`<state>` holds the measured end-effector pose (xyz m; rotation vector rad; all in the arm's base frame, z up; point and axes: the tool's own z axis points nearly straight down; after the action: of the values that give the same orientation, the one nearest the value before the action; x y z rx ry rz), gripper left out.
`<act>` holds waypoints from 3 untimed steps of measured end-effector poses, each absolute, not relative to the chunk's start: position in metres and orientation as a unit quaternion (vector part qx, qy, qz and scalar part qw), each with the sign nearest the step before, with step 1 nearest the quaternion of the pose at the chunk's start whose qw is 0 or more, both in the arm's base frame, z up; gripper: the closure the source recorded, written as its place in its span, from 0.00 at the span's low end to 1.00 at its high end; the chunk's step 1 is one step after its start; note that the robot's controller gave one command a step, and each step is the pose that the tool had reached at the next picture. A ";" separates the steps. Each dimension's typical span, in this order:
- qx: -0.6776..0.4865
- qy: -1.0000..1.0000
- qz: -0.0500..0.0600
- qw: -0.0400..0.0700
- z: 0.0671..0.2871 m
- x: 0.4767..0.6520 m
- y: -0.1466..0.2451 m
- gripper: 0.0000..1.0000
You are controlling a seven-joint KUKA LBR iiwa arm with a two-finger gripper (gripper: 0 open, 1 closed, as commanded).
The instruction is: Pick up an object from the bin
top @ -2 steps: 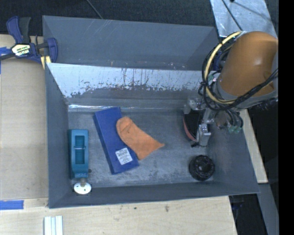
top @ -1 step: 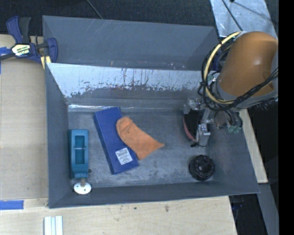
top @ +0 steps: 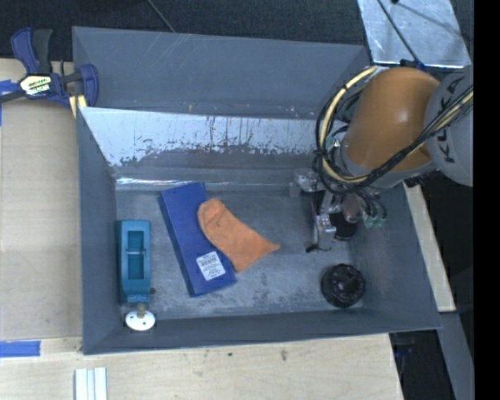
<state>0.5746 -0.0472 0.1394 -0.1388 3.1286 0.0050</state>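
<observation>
My gripper (top: 321,238) hangs over the right part of the bin floor, its fingertips pointing down toward bare metal. A round black lid-like object (top: 342,285) lies just below and to the right of it, near the bin's front right corner, apart from the fingers. To the left, an orange cloth (top: 230,233) lies draped across a flat blue book-like pack (top: 192,237) with a white label. Nothing shows between the fingers.
A teal rectangular tool with a white round end (top: 135,263) lies along the bin's left side. The arm with its orange dome and cables reaches in over the right wall. Bare floor stretches between the cloth and the gripper.
</observation>
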 end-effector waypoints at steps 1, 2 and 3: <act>-0.041 0.999 -0.002 -0.001 0.124 0.588 -0.030 0.00; -0.076 0.997 0.001 0.005 0.093 0.611 0.002 0.00; -0.083 0.997 0.000 0.004 0.082 0.612 0.000 0.00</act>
<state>0.6120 0.0005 0.0819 -0.2615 3.1234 -0.0003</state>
